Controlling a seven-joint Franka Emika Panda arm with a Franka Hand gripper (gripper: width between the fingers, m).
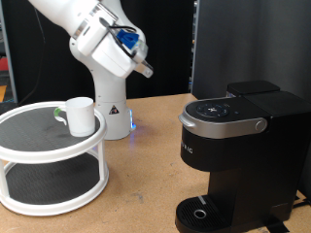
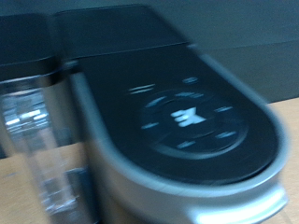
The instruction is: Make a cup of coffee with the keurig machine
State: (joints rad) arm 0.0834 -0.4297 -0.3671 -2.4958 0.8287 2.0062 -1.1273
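The keurig machine (image 1: pixel 238 146) carries the only marks that can be made out. On its black front, below the silver rim and well apart from the arm, pale upright letters stand in the exterior view, but they are too small to read with certainty. On the lid a round control panel (image 2: pixel 194 119) shows a bright symbol in its middle and faint small markings around the ring; in the wrist view all of these are blurred and none can be read as a word or a number. On the white base of the arm, a dark triangular sign (image 1: pixel 110 108) shows, its content not legible
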